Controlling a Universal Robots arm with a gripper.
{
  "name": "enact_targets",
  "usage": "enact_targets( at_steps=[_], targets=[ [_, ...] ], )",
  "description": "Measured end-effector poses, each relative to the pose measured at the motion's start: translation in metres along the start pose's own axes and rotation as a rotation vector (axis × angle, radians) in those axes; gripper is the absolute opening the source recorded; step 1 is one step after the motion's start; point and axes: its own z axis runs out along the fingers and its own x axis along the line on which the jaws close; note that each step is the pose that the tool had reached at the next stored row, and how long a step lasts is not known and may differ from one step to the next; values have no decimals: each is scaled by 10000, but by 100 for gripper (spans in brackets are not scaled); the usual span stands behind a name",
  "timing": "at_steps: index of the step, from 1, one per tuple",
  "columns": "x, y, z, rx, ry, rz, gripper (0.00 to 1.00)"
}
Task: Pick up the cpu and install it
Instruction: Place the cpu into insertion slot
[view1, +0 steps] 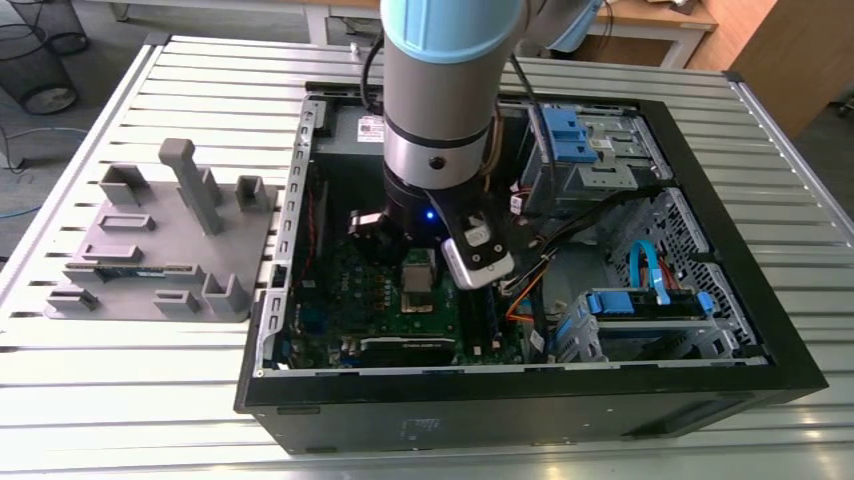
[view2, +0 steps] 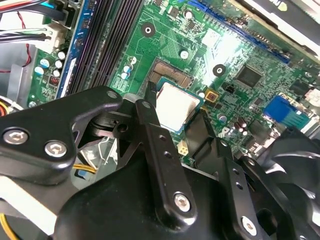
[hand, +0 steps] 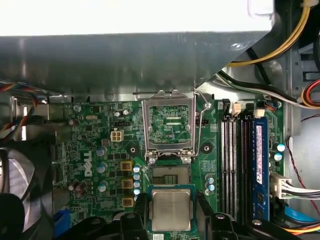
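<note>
The cpu (hand: 171, 209) is a small square chip with a dull silvery top, and my gripper (hand: 172, 212) is shut on it, one black finger on each side. In the second wrist view the cpu (view2: 176, 106) hangs just above the green circuit board, with the fingers (view2: 150, 110) against its edges. The open socket (hand: 170, 175) lies right beside the chip, and its metal load plate (hand: 169, 125) is swung up and back. In the exterior view my gripper (view1: 419, 275) reaches down into the open computer case (view1: 747, 380), over the middle of the board.
A grey block tray (view1: 160, 240) stands on the slatted table at the exterior view's left, with a thin green memory stick (view1: 127, 268) in it. Memory slots (hand: 235, 165) run beside the socket. A fan (hand: 20, 180), cables (view1: 641, 265) and blue drive bays (view1: 567, 135) crowd the case.
</note>
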Motion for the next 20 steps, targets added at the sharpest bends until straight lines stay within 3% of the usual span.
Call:
enact_targets(
  at_steps=[6,11,20],
  targets=[
    [0,1,52,40,-1,2,47],
    [1,2,55,56,-11,3,47],
    [3,3,128,39,-270,8,47]
  ],
)
